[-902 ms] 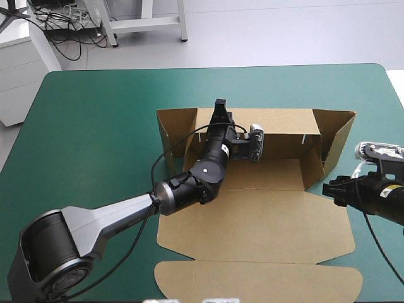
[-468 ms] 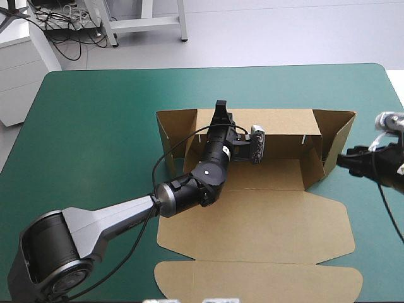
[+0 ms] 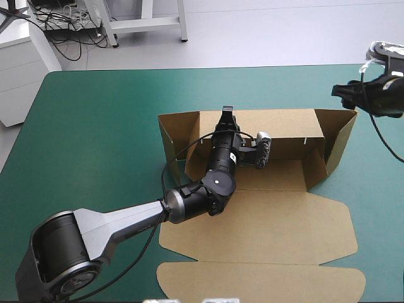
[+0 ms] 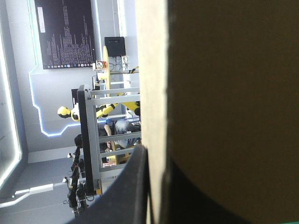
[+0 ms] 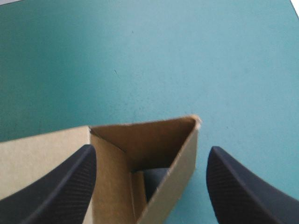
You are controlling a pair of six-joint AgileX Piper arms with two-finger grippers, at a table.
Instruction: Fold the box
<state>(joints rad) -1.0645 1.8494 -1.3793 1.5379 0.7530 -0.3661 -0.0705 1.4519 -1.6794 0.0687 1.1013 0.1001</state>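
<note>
The brown box [image 3: 252, 221] lies mid-table with its far wall and both side walls raised. Its lid lies flat toward the near edge. My left gripper [image 3: 226, 116] sits on the top edge of the far wall. In the left wrist view the board's pale edge [image 4: 152, 93] runs between the black fingers [image 4: 133, 186], which are shut on it. My right gripper [image 3: 341, 93] hovers just above the box's far right corner [image 3: 350, 115]. Its own view shows that corner [image 5: 184, 126] between its open gripper [image 5: 150, 151], with the fingers clear of the board.
The lid's rounded tuck flap [image 3: 259, 281] reaches close to the table's near edge. The teal-green cover [image 3: 95, 120] stretches wide to the left of the box. The table's right edge [image 3: 396, 88] runs close beside the right gripper.
The right gripper has travelled from beside the box's near right side to above its far right corner. The left arm and the box have shifted slightly to the right.
</note>
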